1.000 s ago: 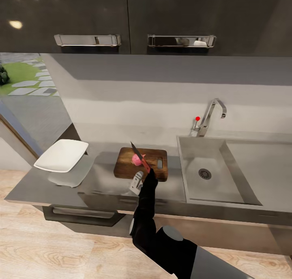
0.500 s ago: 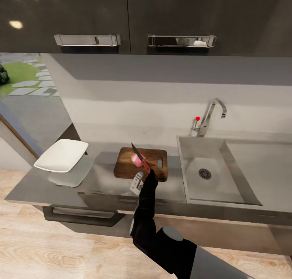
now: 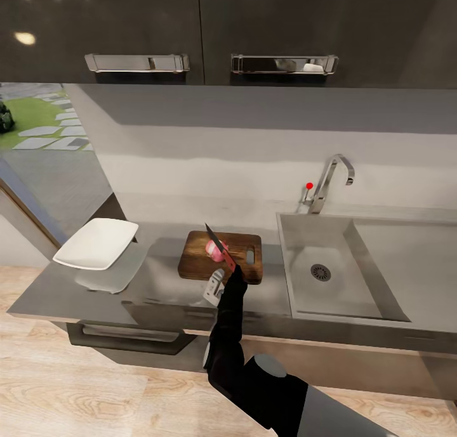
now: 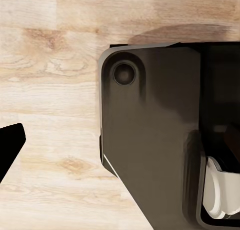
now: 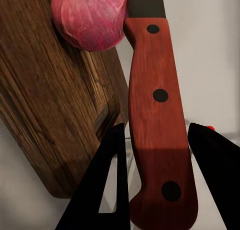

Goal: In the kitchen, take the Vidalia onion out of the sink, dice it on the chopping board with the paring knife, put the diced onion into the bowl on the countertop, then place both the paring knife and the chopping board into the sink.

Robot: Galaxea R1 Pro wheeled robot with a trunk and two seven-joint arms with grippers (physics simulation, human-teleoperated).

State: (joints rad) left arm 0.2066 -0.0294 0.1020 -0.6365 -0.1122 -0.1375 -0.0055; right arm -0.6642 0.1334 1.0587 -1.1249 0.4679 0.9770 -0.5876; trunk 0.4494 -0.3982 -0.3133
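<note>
The pinkish-red Vidalia onion (image 3: pixel 214 250) (image 5: pixel 90 14) sits whole on the brown chopping board (image 3: pixel 193 262) (image 5: pixel 50 99), which lies on the dark countertop (image 3: pixel 152 288) left of the sink (image 3: pixel 298 234). My right gripper (image 3: pixel 231 271) (image 5: pixel 156 130) is shut on the red handle of the paring knife (image 3: pixel 223 253) (image 5: pixel 160 120). The dark blade slants over the onion, touching or nearly touching it. The white bowl (image 3: pixel 96 242) rests at the counter's left end. In the left wrist view one black fingertip (image 4: pixel 9 146) of the left gripper hangs over the wooden floor.
A chrome tap (image 3: pixel 330 178) and red knob (image 3: pixel 309 185) stand behind the sink. Dark wall cabinets with steel handles (image 3: pixel 137 62) hang overhead. A drawer handle (image 3: pixel 127 337) runs under the counter front. The robot's dark base (image 4: pixel 155 135) fills much of the left wrist view.
The onion has shifted very slightly under the blade. The right arm and the knife stay almost still.
</note>
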